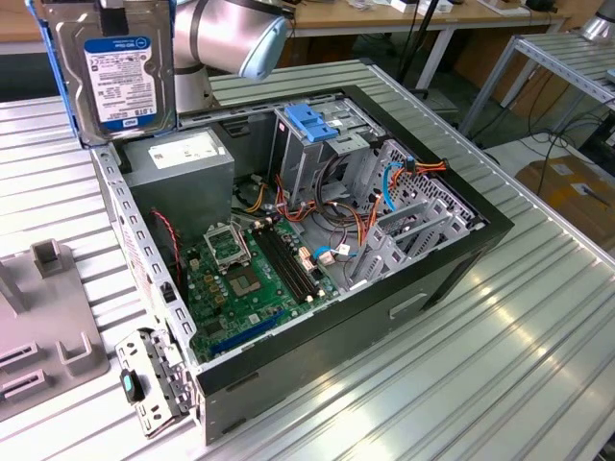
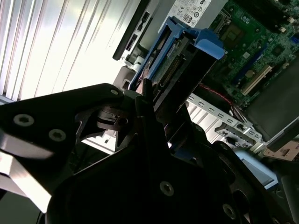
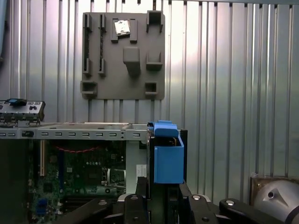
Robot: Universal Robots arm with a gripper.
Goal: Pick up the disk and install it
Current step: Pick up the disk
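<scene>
The disk [image 1: 110, 67] hangs upright in the air above the back left corner of the open computer case [image 1: 461, 250], its white-and-blue label facing the exterior camera and a blue carrier rail around its edge. In both wrist views my gripper [image 3: 163, 187] [image 2: 163, 114] is shut on the disk, with dark fingers [image 3: 140, 186] pressed against its two flat sides. The blue carrier end [image 3: 168, 158] [image 2: 196, 42] sticks out past the fingertips. Below it lies the case's side wall and the motherboard [image 2: 252, 42].
Inside the case stand a metal drive cage topped with blue clips [image 1: 312, 120], a grey power supply box [image 1: 187, 168], the green motherboard [image 1: 240, 274] and loose cables. A grey fixture plate [image 3: 124, 56] lies on the ribbed metal table [image 1: 461, 384] beside the case. The arm's grey link [image 1: 231, 34] is behind the disk.
</scene>
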